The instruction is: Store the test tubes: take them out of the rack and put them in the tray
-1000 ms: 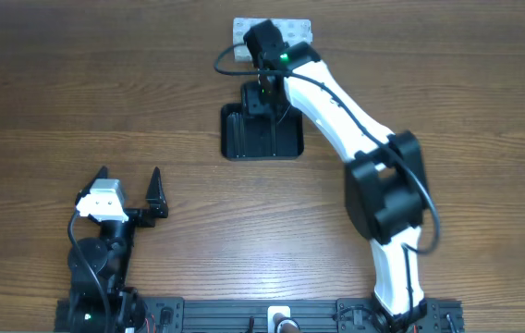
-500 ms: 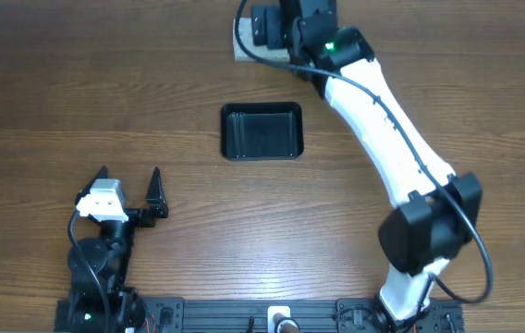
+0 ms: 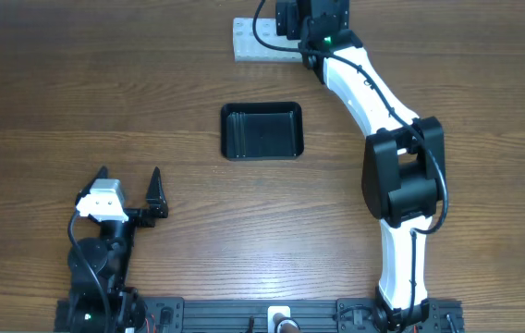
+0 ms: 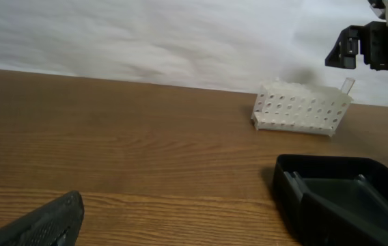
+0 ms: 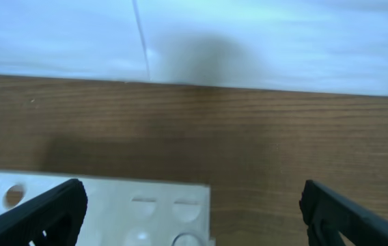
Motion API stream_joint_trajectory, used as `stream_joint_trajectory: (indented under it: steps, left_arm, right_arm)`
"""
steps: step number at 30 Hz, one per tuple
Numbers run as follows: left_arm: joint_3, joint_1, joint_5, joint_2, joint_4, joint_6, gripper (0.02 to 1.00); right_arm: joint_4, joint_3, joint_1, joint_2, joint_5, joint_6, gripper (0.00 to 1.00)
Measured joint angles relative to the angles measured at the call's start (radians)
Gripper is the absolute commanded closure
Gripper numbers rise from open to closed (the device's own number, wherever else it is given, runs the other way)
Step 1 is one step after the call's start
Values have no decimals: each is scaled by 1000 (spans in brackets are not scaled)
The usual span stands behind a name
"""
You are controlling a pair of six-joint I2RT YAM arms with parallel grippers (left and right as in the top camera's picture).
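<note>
While its arm stretches far out, the right gripper [image 5: 192, 208] hangs wide open over the rack's [image 3: 258, 46] right end (one tube [image 4: 347, 85] stands there); the left gripper [image 3: 129, 180] sits open at near left, with the tray [image 3: 262, 106] in between.

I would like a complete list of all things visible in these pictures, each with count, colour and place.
rack: one, white, at the table's far edge.
test tubes: a few seen, clear, one standing at one end of the rack, the others lying in the tray.
tray: one, black, mid-table, nearer the arm bases than the rack.
table: one, brown wood.
left end effector: one, black, open, near its base, apart from rack and tray.
right end effector: one, black, open, above one end of the rack.
</note>
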Motion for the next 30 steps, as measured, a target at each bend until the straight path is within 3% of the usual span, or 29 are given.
stream_joint_trajectory:
  steps: [4, 16, 30]
  left_arm:
    - [0, 0, 0, 0, 0, 0, 18]
    - [0, 0, 0, 0, 0, 0, 20]
    - [0, 0, 0, 0, 0, 0, 18]
  right_arm:
    - [34, 0, -10, 20, 0, 0, 45]
    - [-6, 0, -11, 50, 3, -3, 283]
    - [-28, 0, -10, 50, -51, 1, 404]
